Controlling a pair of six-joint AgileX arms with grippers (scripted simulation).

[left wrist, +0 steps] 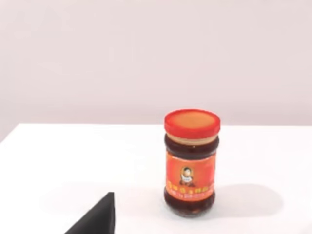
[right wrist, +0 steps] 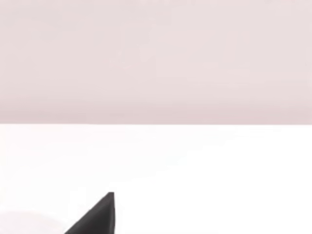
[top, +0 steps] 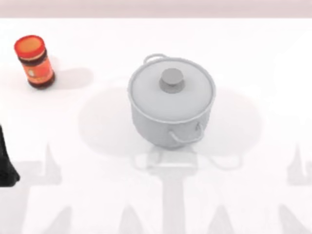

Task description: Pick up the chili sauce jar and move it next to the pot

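The chili sauce jar (top: 35, 61) stands upright at the table's far left, with a red-orange lid, dark contents and a red-orange label. The pale grey pot (top: 171, 100), lidded with a grey knob and two loop handles, sits near the middle, well to the jar's right. My left arm (top: 6, 168) shows only as a dark shape at the left edge, nearer than the jar. In the left wrist view the jar (left wrist: 191, 163) stands ahead of my left gripper (left wrist: 200, 229), which is open and apart from it; one dark fingertip (left wrist: 100, 219) shows. My right gripper (right wrist: 139, 229) is open and empty.
The white table (top: 253, 58) runs back to a pale wall. Arm shadows fall along the near edge. The right arm is out of the top view, and its wrist view holds only bare table (right wrist: 195, 165) and wall.
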